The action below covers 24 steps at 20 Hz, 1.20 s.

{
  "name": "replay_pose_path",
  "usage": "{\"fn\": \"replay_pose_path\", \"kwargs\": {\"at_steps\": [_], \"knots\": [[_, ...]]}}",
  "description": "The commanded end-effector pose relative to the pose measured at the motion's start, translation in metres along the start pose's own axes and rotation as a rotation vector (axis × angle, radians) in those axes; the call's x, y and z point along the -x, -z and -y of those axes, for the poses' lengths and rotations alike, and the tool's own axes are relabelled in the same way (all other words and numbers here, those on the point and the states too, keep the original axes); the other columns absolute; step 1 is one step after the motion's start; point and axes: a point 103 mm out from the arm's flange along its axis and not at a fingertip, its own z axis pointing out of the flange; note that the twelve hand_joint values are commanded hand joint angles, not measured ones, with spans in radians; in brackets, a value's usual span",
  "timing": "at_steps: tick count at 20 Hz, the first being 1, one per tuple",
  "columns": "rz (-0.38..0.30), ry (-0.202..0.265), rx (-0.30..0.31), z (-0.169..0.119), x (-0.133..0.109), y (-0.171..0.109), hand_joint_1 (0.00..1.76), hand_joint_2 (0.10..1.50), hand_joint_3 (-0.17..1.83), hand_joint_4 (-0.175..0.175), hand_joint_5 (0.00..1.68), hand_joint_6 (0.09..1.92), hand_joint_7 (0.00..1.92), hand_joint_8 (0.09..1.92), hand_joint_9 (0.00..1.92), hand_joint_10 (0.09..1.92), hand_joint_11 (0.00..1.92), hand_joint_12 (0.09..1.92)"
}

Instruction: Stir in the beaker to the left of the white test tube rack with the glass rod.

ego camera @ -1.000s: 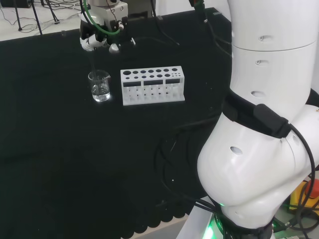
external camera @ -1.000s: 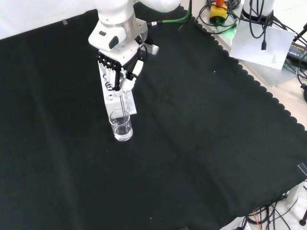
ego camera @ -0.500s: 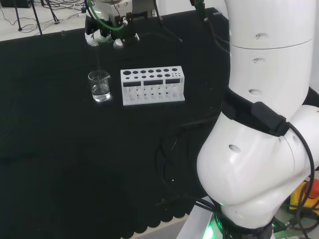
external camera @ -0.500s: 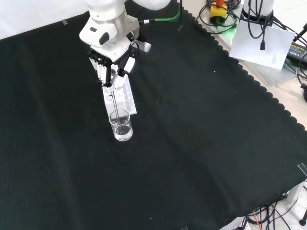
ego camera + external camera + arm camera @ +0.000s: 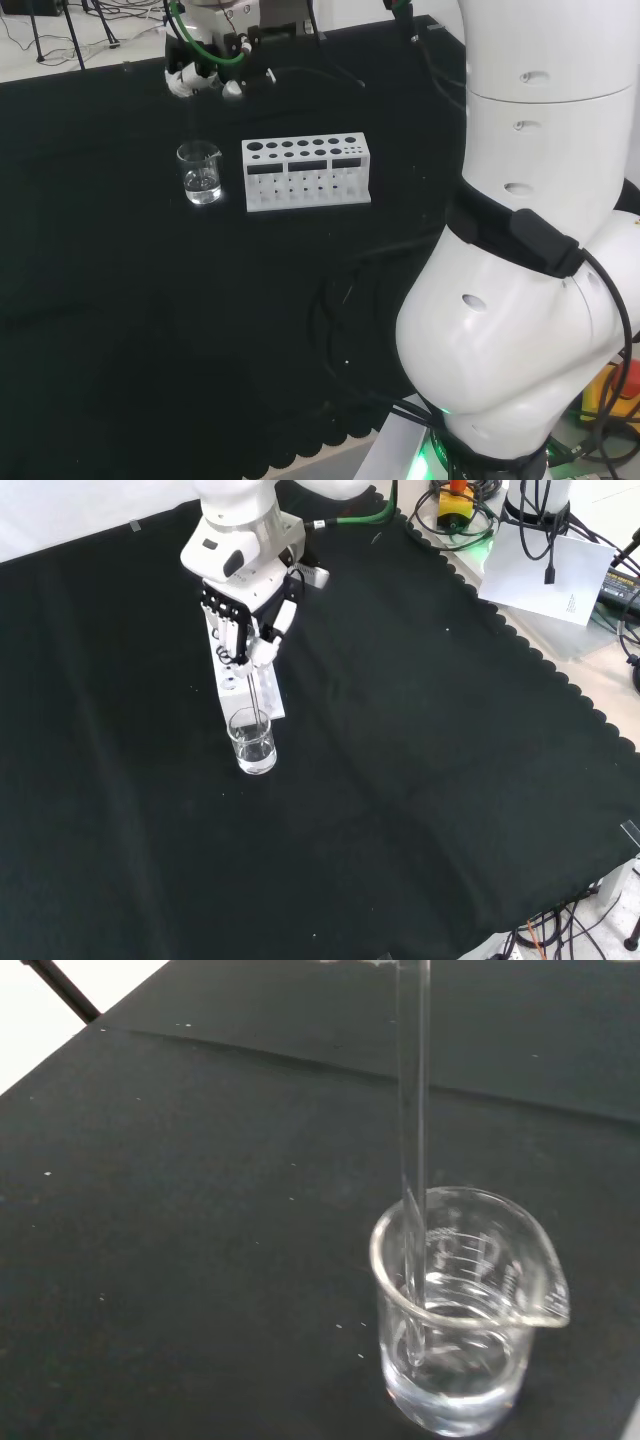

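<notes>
A small clear beaker (image 5: 201,172) with a little clear liquid stands on the black cloth, just left of the white test tube rack (image 5: 306,170) in the head view. Above it, the hand (image 5: 203,76) has its fingers curled round the top of a thin glass rod (image 5: 259,698). The rod hangs almost straight down from the hand (image 5: 243,622) into the beaker (image 5: 252,743). In the wrist view the rod (image 5: 412,1110) dips its tip into the liquid close to the wall of the beaker (image 5: 470,1360), opposite the spout.
In the front view the rack (image 5: 272,695) lies partly hidden behind the hand and beaker. The arm's big white links (image 5: 520,250) stand at the right of the head view. Cables and papers (image 5: 545,575) lie beyond the cloth's scalloped edge.
Half a second ago the hand had swung up and left in the front view, tilting the rod. It has now come back over the beaker. The beaker has not shifted.
</notes>
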Motion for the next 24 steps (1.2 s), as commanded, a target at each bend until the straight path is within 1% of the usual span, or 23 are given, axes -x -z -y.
{"fn": "replay_pose_path", "kwargs": {"at_steps": [1, 5, 8, 12, 14, 18, 20, 24], "knots": [[-0.007, 0.022, 0.005, -0.016, -0.006, -0.002, 1.31, 1.11, -0.17, -0.175, 1.17, 0.41, 1.21, 0.94, 1.61, 0.72, 1.59, 0.74], [-0.007, 0.005, 0.002, -0.015, 0.011, -0.001, 1.31, 1.11, -0.17, -0.175, 1.17, 0.42, 1.21, 0.94, 1.61, 0.73, 1.59, 0.74], [-0.006, -0.024, -0.002, -0.003, 0.030, 0.000, 1.31, 1.11, -0.17, -0.175, 1.17, 0.42, 1.21, 0.94, 1.61, 0.73, 1.59, 0.74], [-0.003, -0.048, -0.004, 0.012, 0.040, 0.001, 1.31, 1.11, -0.17, -0.175, 1.17, 0.42, 1.21, 0.95, 1.61, 0.73, 1.59, 0.74], [-0.002, -0.047, -0.001, 0.016, 0.037, 0.003, 1.31, 1.11, -0.17, -0.175, 1.17, 0.42, 1.21, 0.95, 1.61, 0.73, 1.59, 0.74], [0.002, -0.017, 0.005, 0.016, 0.019, 0.006, 1.31, 1.11, -0.17, -0.175, 1.17, 0.43, 1.20, 0.95, 1.61, 0.73, 1.59, 0.74], [0.007, 0.008, 0.006, 0.008, 0.002, 0.005, 1.31, 1.11, -0.17, -0.175, 1.17, 0.43, 1.20, 0.95, 1.61, 0.73, 1.59, 0.74], [0.005, 0.030, 0.007, -0.005, -0.005, 0.003, 1.31, 1.11, -0.17, -0.175, 1.16, 0.43, 1.20, 0.95, 1.61, 0.73, 1.59, 0.75]]}}
